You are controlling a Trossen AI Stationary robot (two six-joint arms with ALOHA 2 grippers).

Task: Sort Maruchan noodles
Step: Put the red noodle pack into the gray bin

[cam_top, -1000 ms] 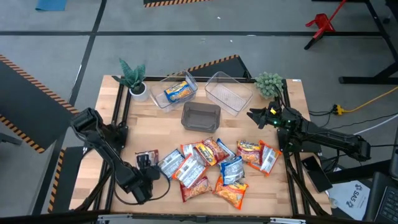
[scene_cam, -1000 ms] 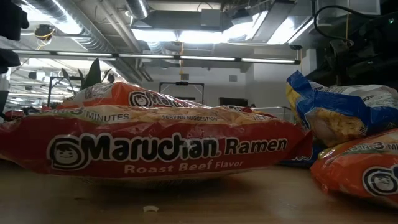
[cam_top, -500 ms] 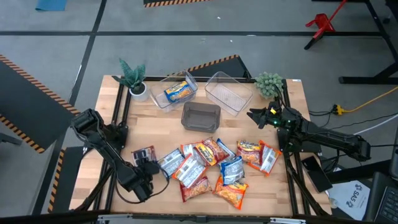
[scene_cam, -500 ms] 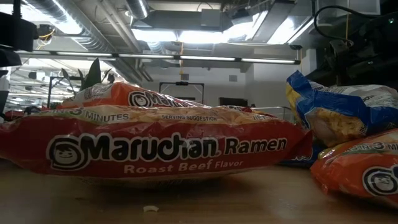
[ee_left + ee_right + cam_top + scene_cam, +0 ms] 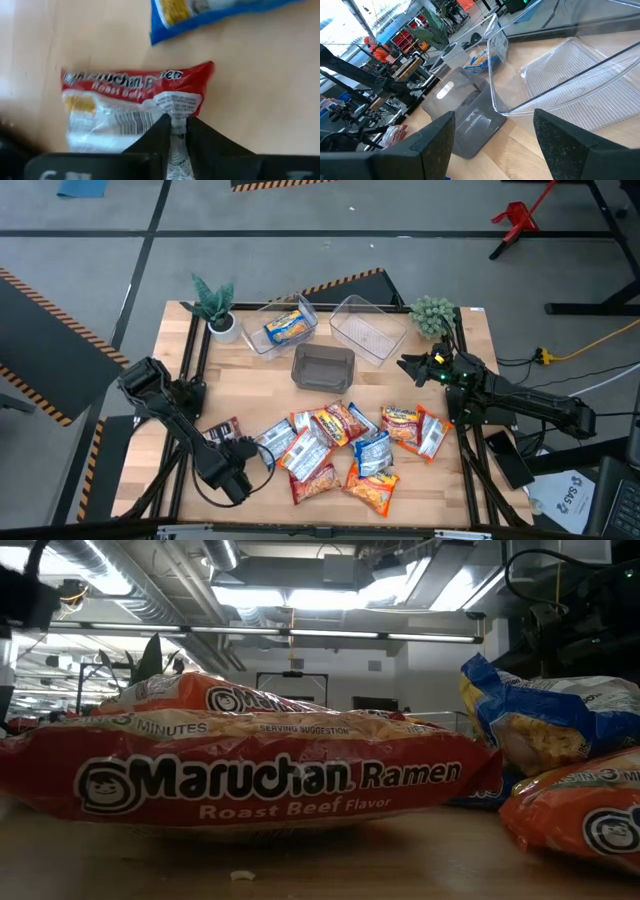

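Left wrist view: left hand (image 5: 178, 131) pinching red-white packet (image 5: 130, 107) by its end seal, near bench (image 5: 250, 380) front-left; lift clear w/o snagging pile; right hand (image 5: 492, 145) wide, idle by clear bin (image 5: 570, 70).

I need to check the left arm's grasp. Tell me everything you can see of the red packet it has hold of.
The red packet is a flat, crinkly plastic ramen wrapper, red along one edge with white lettering, the rest white with a barcode and small print. The left gripper is shut on its crimped end seal, which bunches between the fingers. From above it shows near the table's left edge, apart from the main pile, beside a blue packet.
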